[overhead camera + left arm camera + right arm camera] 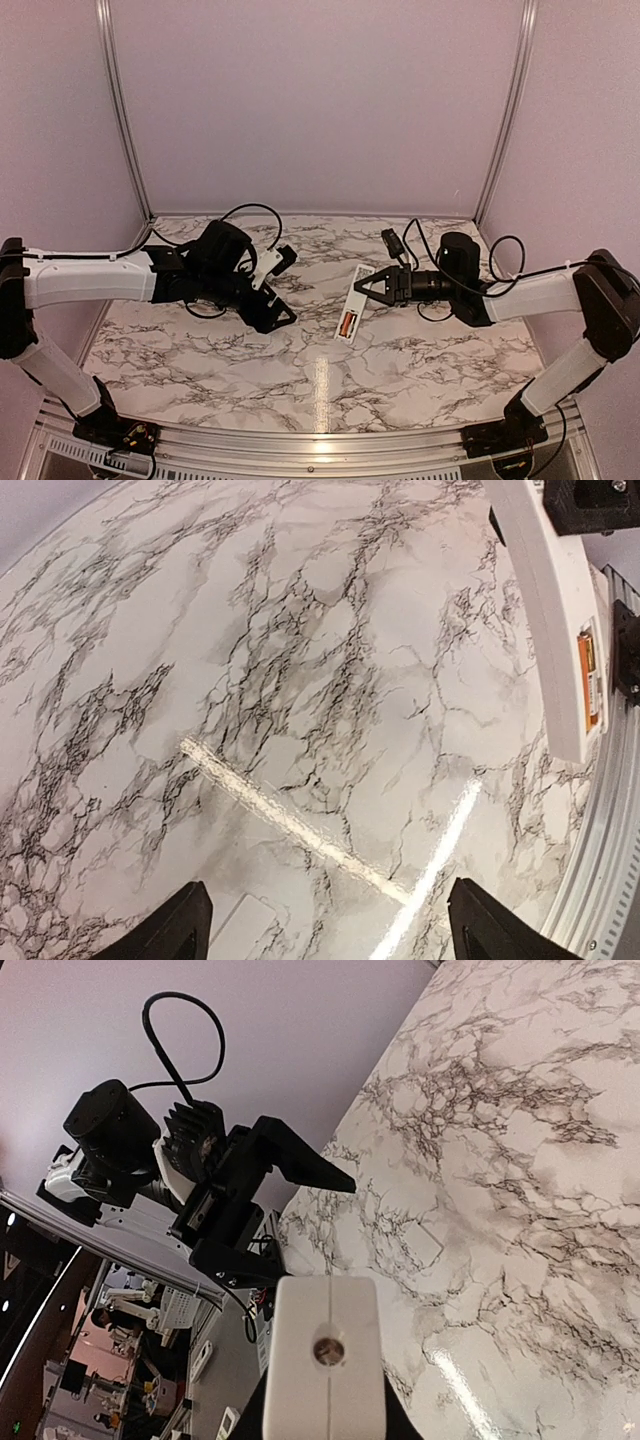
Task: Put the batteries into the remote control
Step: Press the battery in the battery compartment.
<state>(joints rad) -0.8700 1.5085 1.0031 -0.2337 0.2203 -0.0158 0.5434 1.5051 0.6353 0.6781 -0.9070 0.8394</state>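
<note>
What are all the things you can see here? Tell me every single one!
remote control: one, white, near the table's middle, held by the right gripper.
battery: one seen, orange-copper, inside the remote's near end.
table: one, white marble with dark veins.
walls: pale lilac, behind and at both sides.
left gripper: one, black, open and empty, left of the remote.
right gripper: one, black, shut on the remote.
</note>
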